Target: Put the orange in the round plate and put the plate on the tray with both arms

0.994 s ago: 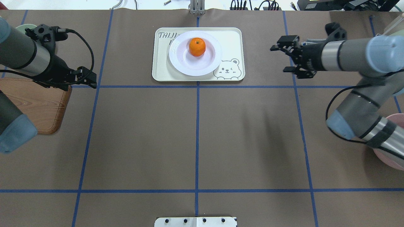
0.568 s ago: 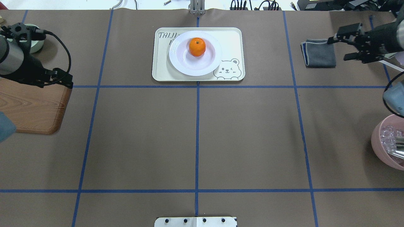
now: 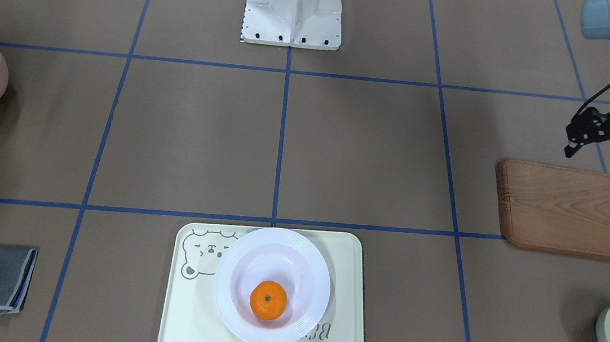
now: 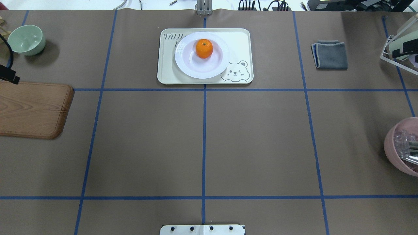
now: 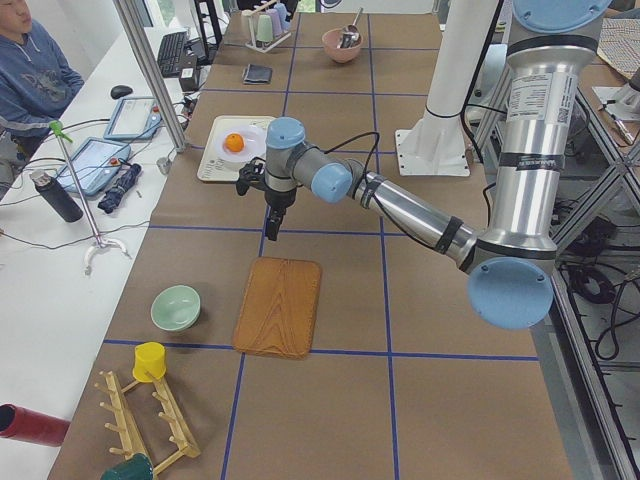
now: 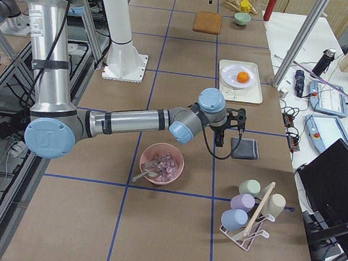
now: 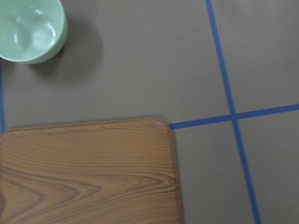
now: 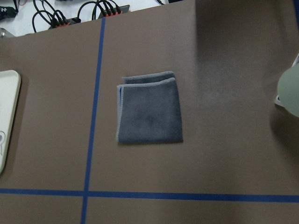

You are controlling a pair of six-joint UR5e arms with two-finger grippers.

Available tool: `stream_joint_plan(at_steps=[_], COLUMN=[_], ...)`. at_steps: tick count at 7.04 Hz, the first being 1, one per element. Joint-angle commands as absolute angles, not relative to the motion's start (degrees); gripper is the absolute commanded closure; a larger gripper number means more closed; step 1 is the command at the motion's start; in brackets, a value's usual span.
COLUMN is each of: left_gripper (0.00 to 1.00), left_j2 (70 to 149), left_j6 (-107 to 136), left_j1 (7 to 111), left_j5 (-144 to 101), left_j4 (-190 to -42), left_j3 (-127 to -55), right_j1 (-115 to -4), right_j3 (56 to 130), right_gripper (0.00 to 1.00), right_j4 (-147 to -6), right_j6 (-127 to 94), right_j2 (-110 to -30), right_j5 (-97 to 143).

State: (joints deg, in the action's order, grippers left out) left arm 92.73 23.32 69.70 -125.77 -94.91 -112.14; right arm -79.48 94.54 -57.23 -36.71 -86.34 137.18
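The orange (image 4: 204, 48) lies in the white round plate (image 4: 183, 62), and the plate rests on the cream bear tray (image 4: 240, 39) at the far middle of the table. The front-facing view shows the same stack: orange (image 3: 268, 300), plate (image 3: 239, 260), tray (image 3: 349, 260). My left gripper (image 3: 596, 153) hangs open and empty above the table near the wooden board, far from the tray. The right gripper (image 6: 229, 127) hovers beside the grey cloth. It is open.
A brown wooden board (image 4: 32, 109) and a pale green bowl (image 4: 26, 39) sit at the left. On the right are a folded grey cloth (image 4: 330, 55), a cup rack (image 4: 400, 49) and a pink bowl (image 4: 401, 147) holding clear pieces.
Both arms have drawn back outward from the tray, the left one leftward and the right one rightward, almost leaving the overhead view. The plate, orange and tray have not moved.
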Motion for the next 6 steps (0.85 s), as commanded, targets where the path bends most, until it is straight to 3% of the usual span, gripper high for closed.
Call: stream_joint_plan(at_steps=[1,5,6], left_gripper=[0.03,0.03,0.03], left_j2=[91.32,91.50,90.36], left_j6=[17.07,5.36,5.36], left_j1=[74.33,80.33,80.51], left_j5=[-126.65,-129.97,-132.86], left_j4=[-92.22,-79.55,-79.19], left_j3=[-111.53,-110.75,-110.74], right_j1=[-81.64,-88.40,-88.68], right_j3=[95.79,98.43,99.31], right_gripper=[0.00,0.00,0.00], right_j4=[-70.16,-105.46,-107.91], right_j6=[-16.17,16.36,17.57], right_j2=[-86.14,-77.64,-78.04], right_j5=[133.79,129.38,129.20])
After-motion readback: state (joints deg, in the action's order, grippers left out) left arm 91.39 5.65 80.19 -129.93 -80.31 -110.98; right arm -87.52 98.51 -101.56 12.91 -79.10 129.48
